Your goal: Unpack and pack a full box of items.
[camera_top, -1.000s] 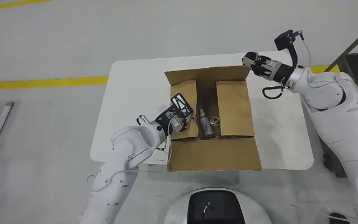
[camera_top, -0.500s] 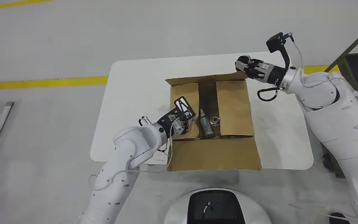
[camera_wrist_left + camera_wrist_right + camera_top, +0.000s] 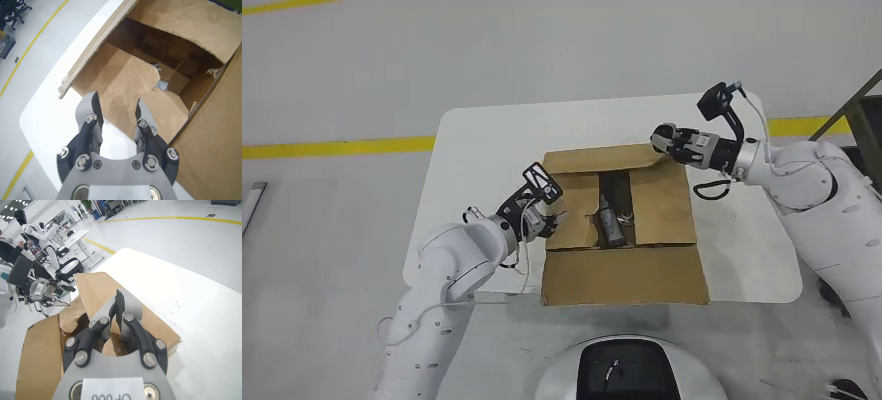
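Fingers spread, the left gripper was over the torn left-of-frame flap of the brown cardboard box; the right gripper, fingers pinched together, sat over the upper flap.

the box sits mid-desk, toward the lower edge of the top view. inside it, in the gap between the side flaps, lies a bottle, with a small item, hard to make out, just right of it. the left tool is at the box's left side, both fingers above the left flap. the right tool is at the box's upper right corner, against the rear flap.
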